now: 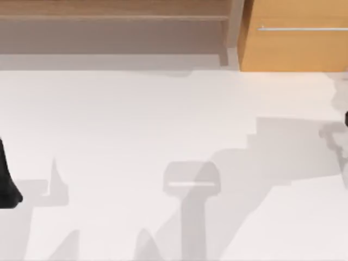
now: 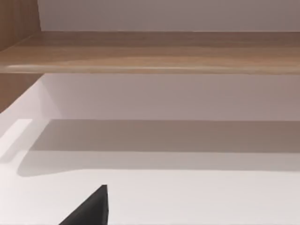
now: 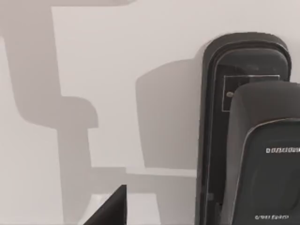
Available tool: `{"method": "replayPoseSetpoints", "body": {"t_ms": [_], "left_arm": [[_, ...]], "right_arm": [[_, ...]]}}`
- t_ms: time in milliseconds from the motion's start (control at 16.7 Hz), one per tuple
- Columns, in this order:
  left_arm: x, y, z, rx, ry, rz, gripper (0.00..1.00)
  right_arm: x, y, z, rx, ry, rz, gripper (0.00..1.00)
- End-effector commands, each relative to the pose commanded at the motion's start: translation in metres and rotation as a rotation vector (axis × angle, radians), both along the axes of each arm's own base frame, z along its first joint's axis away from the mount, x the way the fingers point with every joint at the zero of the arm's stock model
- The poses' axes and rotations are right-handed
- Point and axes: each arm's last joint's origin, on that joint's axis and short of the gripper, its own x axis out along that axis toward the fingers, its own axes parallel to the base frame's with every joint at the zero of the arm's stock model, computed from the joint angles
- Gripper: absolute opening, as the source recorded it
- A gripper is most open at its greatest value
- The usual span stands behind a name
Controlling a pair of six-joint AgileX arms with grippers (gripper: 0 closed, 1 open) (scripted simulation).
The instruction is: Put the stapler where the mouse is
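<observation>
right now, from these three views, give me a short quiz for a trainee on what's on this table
1. True or false: the stapler in the right wrist view is black and lies on the white table.
2. In the top view, the left arm shows: A) at the left edge, B) at mid-table, C) against the far wall.
3. Fill in: the left wrist view looks across the table toward a wooden ____.

Key: 1 true; 2 A; 3 shelf.
</observation>
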Motion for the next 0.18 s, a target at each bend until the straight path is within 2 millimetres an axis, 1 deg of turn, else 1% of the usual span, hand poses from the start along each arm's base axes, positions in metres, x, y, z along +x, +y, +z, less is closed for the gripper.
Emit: {"method": "replayPoseSetpoints", "body": {"t_ms": [180], "left_arm": [[0.0000,0.0000,0.0000,0.000,0.000,0.000,1.00]], "right_arm": [[0.0000,0.0000,0.0000,0.000,0.000,0.000,1.00]]}}
